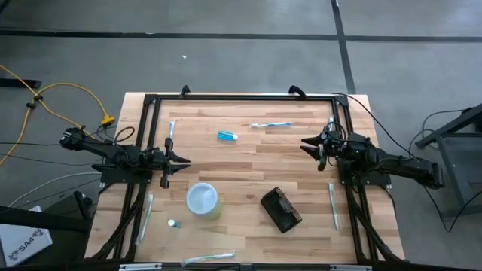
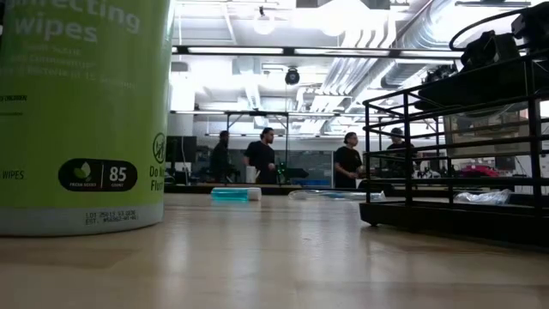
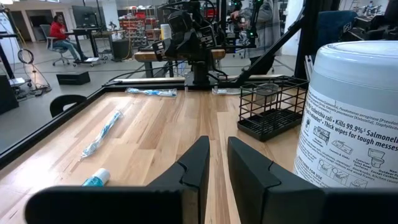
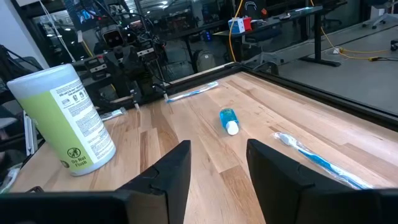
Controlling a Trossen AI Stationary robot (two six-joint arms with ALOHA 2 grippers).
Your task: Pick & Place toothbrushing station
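From above, the toothbrushing station (image 1: 281, 210) is lying untouched on the wooden surface (image 1: 248, 162), turned at an angle, toward the near right, with the pale wipes canister (image 1: 202, 200) to its left. The left pincer (image 1: 183, 162) is hovering over the left edge and the right pincer (image 1: 304, 142) over the right edge, both well apart from the station, so the task seems to be sitting at its very start, with the approach not yet begun. The right pincer looks the closer of the 2, and the next move would likely call for swinging it down and turning it to match the station's slant. In the low view, the canister is filling the left side and the station's black wire frame (image 2: 455, 154) is standing at right; people are showing in the room behind. In the left wrist view, the left fingers (image 3: 198, 167) are sitting nearly together with a thin gap, gripping nothing. In the right wrist view, the right fingers (image 4: 172, 169) are standing clearly apart, holding nothing, facing a small blue tube (image 4: 229, 119) and a wrapped toothbrush (image 4: 311, 157).
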